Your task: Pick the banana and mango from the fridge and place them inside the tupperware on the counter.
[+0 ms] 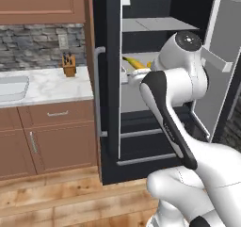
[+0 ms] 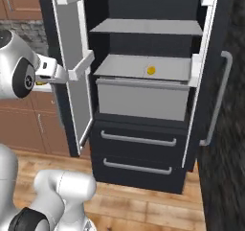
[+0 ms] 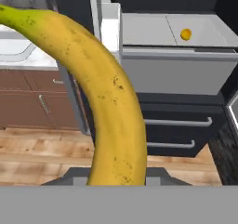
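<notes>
My gripper (image 1: 132, 71) is shut on the banana (image 3: 109, 102), a curved yellow fruit with brown specks that runs up the middle of the hand view. From the left base view the banana (image 1: 133, 62) sticks out above the hand, in front of the open fridge (image 1: 109, 80). The mango (image 2: 150, 71), small and orange-yellow, lies on the grey fridge shelf above the drawer, and the hand view shows the mango (image 3: 186, 34) at upper right. The light-grey tupperware (image 1: 12, 87) sits on the white marble counter (image 1: 59, 85) at the left.
Both fridge doors stand open, the left door (image 2: 72, 67) with white bins close beside my hand. A knife block (image 1: 69, 65) stands on the counter near the fridge. Brown cabinets (image 1: 52, 136) run below, over a wooden floor.
</notes>
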Motion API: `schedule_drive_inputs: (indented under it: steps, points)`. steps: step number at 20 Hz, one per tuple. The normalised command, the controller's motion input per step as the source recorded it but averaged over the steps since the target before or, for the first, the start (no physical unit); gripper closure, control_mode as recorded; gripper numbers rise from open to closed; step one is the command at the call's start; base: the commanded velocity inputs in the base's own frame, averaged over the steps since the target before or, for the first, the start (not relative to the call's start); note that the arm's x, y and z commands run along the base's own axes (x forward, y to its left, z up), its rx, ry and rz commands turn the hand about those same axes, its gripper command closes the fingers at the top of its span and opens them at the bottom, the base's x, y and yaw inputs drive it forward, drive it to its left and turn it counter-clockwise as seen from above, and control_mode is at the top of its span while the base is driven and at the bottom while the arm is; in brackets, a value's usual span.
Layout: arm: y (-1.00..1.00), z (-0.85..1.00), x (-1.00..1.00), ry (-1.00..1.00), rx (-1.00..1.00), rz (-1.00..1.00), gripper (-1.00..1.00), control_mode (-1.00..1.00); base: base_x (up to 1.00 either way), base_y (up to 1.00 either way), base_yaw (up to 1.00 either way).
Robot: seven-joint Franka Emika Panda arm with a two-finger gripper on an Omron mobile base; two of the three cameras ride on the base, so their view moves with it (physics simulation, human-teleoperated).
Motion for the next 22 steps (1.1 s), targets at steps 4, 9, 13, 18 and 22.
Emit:
schedule_drive_inputs:
  steps: [4, 9, 13, 18, 22]
  points:
    - [0.00, 0.00, 0.00, 0.00, 0.00, 0.00, 1.00, 1.00, 0.26, 1.00, -0.02]
    - [0.00, 0.00, 0.00, 0.00, 0.00, 0.00, 1.00, 1.00, 0.69, 1.00, 0.00]
    - [0.00, 0.00, 0.00, 0.00, 0.00, 0.00, 1.00, 1.00, 0.99, 1.00, 0.00]
    - [0.00, 0.00, 0.00, 0.00, 0.00, 0.00, 1.00, 1.00, 0.94, 1.00, -0.01]
    - [0.00, 0.00, 0.00, 0.00, 0.00, 0.00, 1.00, 1.00, 0.86, 1.00, -0.03]
